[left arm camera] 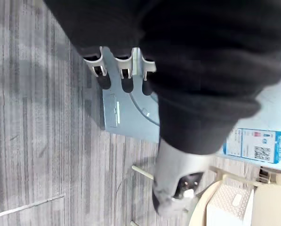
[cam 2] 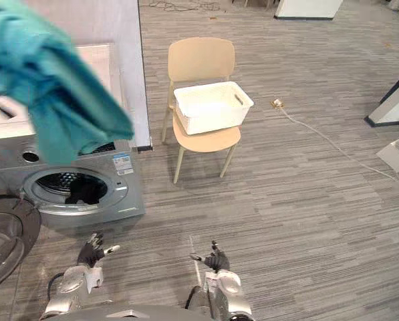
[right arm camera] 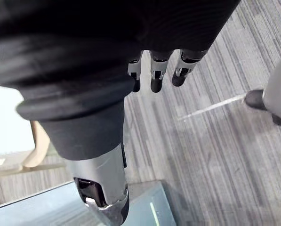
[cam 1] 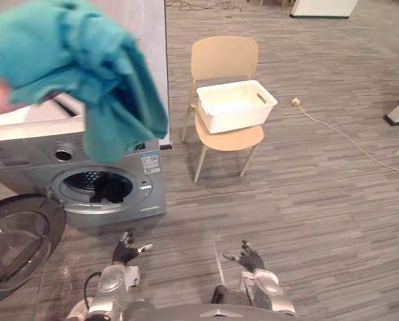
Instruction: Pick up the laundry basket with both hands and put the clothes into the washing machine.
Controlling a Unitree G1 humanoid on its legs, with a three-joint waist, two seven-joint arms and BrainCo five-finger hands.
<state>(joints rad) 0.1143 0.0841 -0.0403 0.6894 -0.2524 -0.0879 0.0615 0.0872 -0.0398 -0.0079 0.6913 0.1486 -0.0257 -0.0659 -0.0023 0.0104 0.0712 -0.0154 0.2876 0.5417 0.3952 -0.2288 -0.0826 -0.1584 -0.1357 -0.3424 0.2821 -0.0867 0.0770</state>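
While one white plastic laundry basket [cam 1: 236, 105] sits on one beige wooden chair [cam 1: 224, 60], far off, the left hand [cam 1: 125, 251] and right hand [cam 1: 251, 257] hover near, both released and empty. One teal cloth [cam 1: 72, 53] hangs at the left, in front of one grey washing machine [cam 1: 25, 164].

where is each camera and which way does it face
Left eye view: on the head, facing down at the washing machine, the basket on the chair; left hand and right hand low, open.
Right eye view: beside it, same scene, teal cloth close.
Left wrist view: along the left hand's fingers to floor and washing machine.
Right wrist view: along the right hand's fingers to floor.
Shared: the basket, in both eyes and left wrist view.
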